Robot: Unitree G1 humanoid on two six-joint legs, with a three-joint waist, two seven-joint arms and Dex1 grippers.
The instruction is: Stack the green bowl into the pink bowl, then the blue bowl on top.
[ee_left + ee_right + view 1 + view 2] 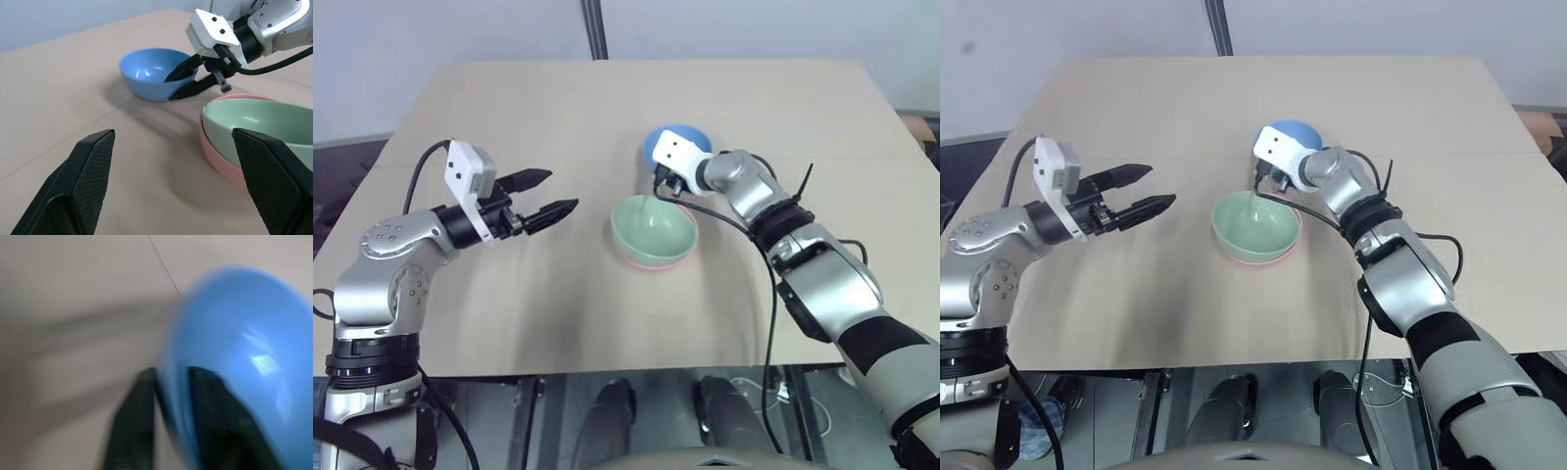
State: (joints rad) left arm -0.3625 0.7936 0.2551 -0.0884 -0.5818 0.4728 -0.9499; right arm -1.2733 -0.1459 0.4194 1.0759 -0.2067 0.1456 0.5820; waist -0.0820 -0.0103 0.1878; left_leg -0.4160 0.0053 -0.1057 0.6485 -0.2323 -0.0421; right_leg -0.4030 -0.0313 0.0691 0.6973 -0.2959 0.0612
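The green bowl (653, 227) sits nested inside the pink bowl (651, 264) at the middle of the table. Just behind them stands the blue bowl (679, 136), partly hidden by my right wrist. My right gripper (662, 181) is closing on the blue bowl's near rim: in the left wrist view one finger lies inside the blue bowl (151, 73) and one outside, and the right wrist view shows the rim between the fingers (137, 421). My left gripper (548, 194) hovers open and level to the left of the bowls, holding nothing.
The light wooden table (558, 98) has bare surface all around the bowls, with its front edge close to me. A dark pole (595, 29) rises behind the far edge. Black cables hang from my right arm beside the stacked bowls.
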